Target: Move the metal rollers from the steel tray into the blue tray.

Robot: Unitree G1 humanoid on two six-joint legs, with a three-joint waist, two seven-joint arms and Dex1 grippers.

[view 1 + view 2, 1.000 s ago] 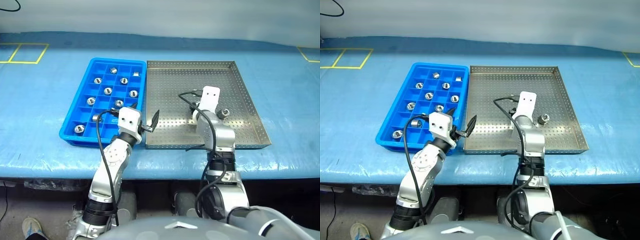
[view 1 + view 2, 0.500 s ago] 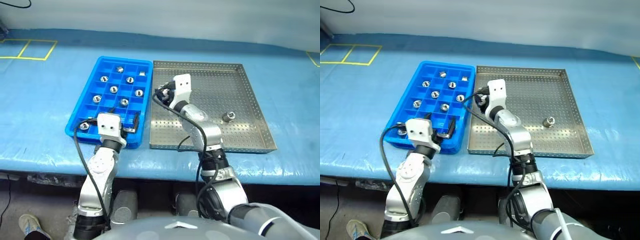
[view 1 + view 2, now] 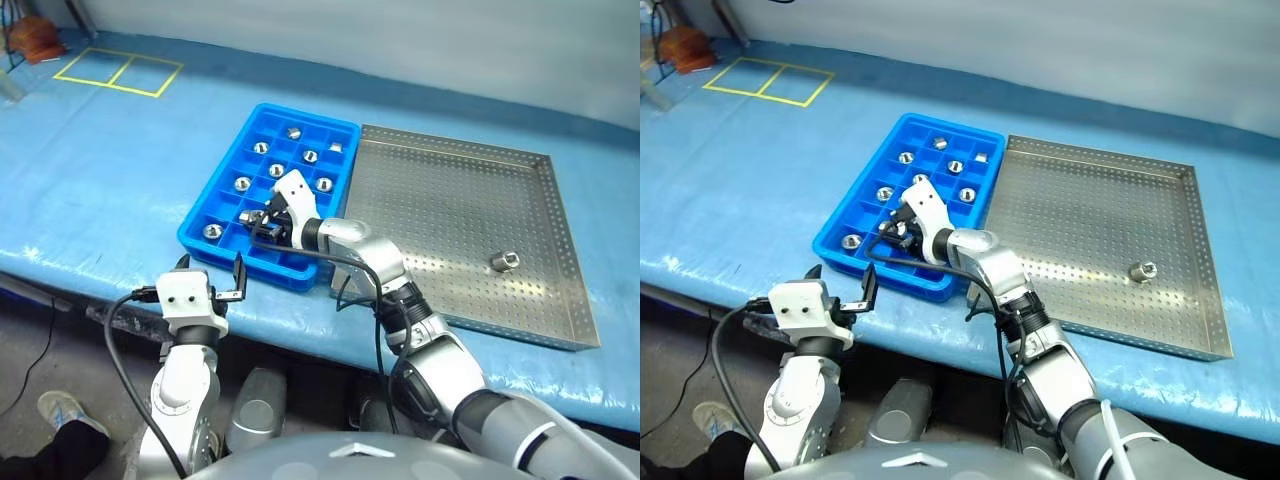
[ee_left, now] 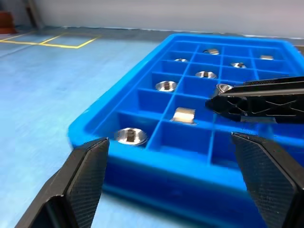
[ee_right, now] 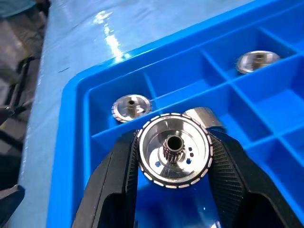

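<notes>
Gripping roller (image 5: 173,151), right gripper (image 5: 173,190) over blue tray (image 5: 76,156); bore facing wrist camera.

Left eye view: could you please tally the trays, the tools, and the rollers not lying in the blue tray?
Trays: 2, blue tray, steel tray.
Tools: 2, left tool, right tool.
Rollers: 2, loose roller, held roller.
Total: 6.

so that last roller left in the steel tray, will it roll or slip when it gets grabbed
The roller looks like polished solid metal, so probably stiff, heavy for its size and somewhat slippery. Its round shape suggests it could roll across the steel tray if nudged on its side. The right gripper holds a similar one firmly, so a pinch likely works.
</notes>
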